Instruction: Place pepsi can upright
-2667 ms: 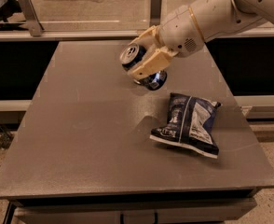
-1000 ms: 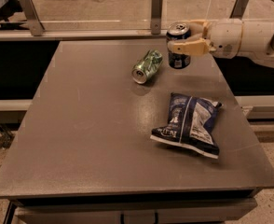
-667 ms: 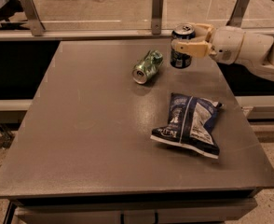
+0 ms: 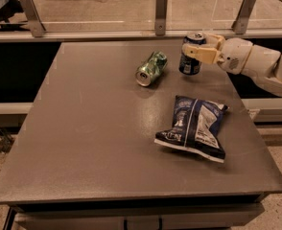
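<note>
The pepsi can [image 4: 190,61] is dark blue with a silver top and stands upright at the back right of the grey table [image 4: 93,128]. I cannot tell whether its base touches the surface or hangs just above it. My gripper [image 4: 195,47] reaches in from the right on a white arm [image 4: 256,63]. It is opening around the upper part of the can, with one tan finger [image 4: 202,54] across the can's front.
A dented green can [image 4: 151,68] lies on its side left of the pepsi can. A dark blue and white chip bag [image 4: 194,127] lies on the right half of the table. A rail with metal posts [image 4: 161,6] runs behind the back edge.
The gripper carried the pepsi can from mid-table, where it was tilted, to the back right and turned it upright. Over the last second it drifted slightly right.
</note>
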Controlling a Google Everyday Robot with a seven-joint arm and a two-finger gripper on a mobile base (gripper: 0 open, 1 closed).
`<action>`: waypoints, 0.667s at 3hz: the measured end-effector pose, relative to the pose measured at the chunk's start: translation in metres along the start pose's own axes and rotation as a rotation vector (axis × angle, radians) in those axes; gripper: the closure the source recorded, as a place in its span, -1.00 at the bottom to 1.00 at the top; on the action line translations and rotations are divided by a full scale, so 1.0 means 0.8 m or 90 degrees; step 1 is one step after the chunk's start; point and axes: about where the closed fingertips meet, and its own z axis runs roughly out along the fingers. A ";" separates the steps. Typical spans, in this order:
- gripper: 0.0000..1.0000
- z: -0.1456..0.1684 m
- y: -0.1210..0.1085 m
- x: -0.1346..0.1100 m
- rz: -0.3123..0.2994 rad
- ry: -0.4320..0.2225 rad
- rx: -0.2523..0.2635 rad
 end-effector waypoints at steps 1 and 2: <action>-0.27 -0.015 -0.007 0.015 0.032 0.000 0.021; -0.72 -0.023 -0.010 0.026 0.047 -0.004 0.029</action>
